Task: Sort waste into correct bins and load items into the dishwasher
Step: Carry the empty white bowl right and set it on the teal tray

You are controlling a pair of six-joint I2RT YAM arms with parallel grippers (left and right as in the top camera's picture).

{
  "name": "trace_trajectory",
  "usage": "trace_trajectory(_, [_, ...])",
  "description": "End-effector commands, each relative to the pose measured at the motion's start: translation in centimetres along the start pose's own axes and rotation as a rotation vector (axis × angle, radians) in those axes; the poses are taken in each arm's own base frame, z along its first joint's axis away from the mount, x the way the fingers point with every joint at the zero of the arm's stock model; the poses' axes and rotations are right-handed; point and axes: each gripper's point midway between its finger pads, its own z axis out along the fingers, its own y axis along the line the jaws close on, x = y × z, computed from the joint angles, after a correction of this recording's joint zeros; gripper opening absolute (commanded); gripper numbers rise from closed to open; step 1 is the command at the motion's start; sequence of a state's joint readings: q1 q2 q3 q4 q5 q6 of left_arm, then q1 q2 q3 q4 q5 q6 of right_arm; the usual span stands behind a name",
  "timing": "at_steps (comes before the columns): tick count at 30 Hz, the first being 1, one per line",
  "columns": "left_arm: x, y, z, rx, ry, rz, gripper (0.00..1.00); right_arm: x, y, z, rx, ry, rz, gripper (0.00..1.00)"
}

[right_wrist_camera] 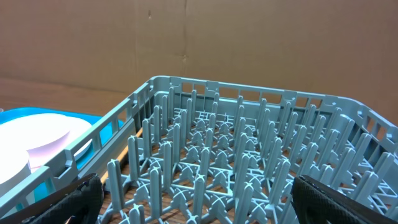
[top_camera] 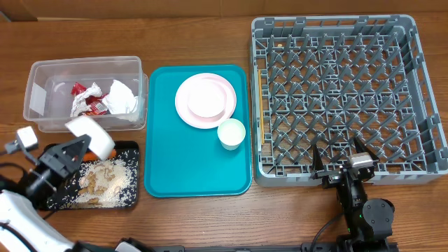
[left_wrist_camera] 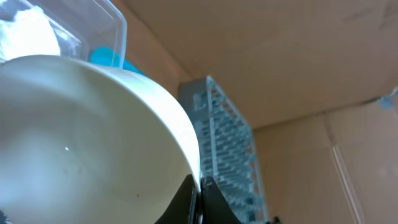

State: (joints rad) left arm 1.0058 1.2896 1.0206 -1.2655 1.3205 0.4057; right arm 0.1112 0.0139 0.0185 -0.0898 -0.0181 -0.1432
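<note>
Bowl [left_wrist_camera: 81,137] clamped in left pincer [top_camera: 82,143], tipped over food tray's [top_camera: 135,175] far edge; rack [top_camera: 336,91] far right, beside right pincer [top_camera: 341,159], fingers apart.

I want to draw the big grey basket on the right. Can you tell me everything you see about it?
The dish rack is a grey, plastic-looking square crate. Its walls are open lattice, and its grid floor carries rows of upright pegs. It sits flat on the wooden table, right beside the teal tray. Only thin wooden chopsticks appear loaded in it. The right gripper, open, hangs over its near edge; whether it touches cannot be told.
</note>
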Motion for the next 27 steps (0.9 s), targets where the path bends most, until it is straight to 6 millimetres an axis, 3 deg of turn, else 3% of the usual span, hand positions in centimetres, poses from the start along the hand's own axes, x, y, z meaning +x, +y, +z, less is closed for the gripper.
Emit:
trace_trajectory(1, [-0.2, 0.0, 0.9, -0.141, 0.050, -0.053, 0.04, 0.1, -0.2, 0.0, 0.011, -0.005, -0.003, 1.00])
trace_trajectory(4, [-0.1, 0.1, 2.2, -0.239, 0.084, -0.027, 0.04, 0.1, -0.2, 0.0, 0.011, -0.005, -0.003, 1.00])
trace_trajectory(11, [2.5, -2.5, 7.2, -0.324, 0.189, 0.097, 0.04, 0.1, -0.2, 0.0, 0.011, -0.005, -0.003, 1.00])
trace_trajectory(15, [5.5, -3.0, 10.5, -0.428, 0.272, 0.196, 0.04, 0.1, -0.2, 0.0, 0.011, -0.005, -0.003, 1.00])
trace_trajectory(24, [12.7, -2.7, 15.0, -0.598, 0.438, 0.371, 0.04, 0.1, -0.2, 0.0, 0.011, -0.005, -0.003, 1.00])
trace_trajectory(27, [14.8, -1.8, 16.3, -0.643, 0.499, 0.415, 0.04, 0.1, -0.2, 0.0, 0.011, -0.005, -0.003, 1.00])
